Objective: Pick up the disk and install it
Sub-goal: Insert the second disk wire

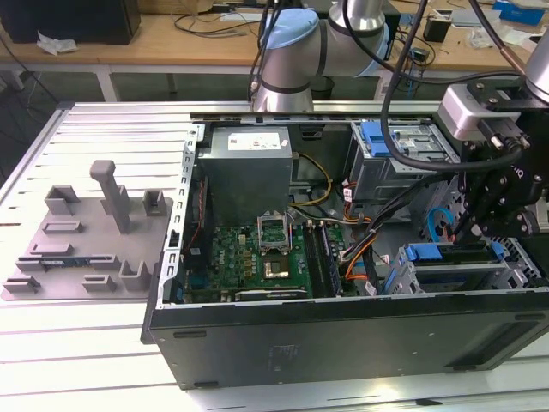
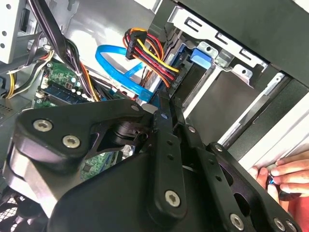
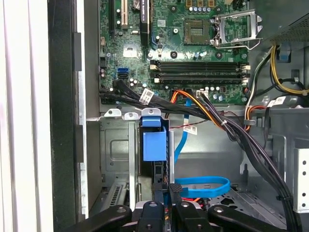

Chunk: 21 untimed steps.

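Little legible text: white sticker (image 1: 258, 140) on the large grey box carries print too small to read; white tags (image 3: 147, 95) on cables likewise unreadable.

Ribbed pale metal counter (image 1: 103, 129) in foreground; cluttered wooden desk (image 1: 171, 39) behind on white legs; even light.

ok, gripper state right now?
Gripper: fingers look shut, tips down at the disk in its bay; whether they grip it cannot be told.
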Each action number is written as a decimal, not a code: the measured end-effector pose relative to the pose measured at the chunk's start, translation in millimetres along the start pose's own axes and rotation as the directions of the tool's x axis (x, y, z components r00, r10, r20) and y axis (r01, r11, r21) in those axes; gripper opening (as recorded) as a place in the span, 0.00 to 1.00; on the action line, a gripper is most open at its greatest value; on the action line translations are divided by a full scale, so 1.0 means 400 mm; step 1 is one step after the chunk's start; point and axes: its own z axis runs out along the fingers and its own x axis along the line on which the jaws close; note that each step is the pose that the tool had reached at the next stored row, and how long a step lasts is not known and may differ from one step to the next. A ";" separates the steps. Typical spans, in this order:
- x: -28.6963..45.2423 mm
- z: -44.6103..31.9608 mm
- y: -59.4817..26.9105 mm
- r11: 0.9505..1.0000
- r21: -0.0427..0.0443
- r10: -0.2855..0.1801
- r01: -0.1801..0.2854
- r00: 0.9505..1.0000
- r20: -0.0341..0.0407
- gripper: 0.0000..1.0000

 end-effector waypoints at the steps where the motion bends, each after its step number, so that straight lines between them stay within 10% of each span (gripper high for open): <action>1: 0.000 0.001 0.000 1.000 0.000 0.000 0.000 1.000 0.000 0.16; 21: 0.001 0.026 -0.001 1.000 0.000 -0.002 0.002 1.000 0.000 0.16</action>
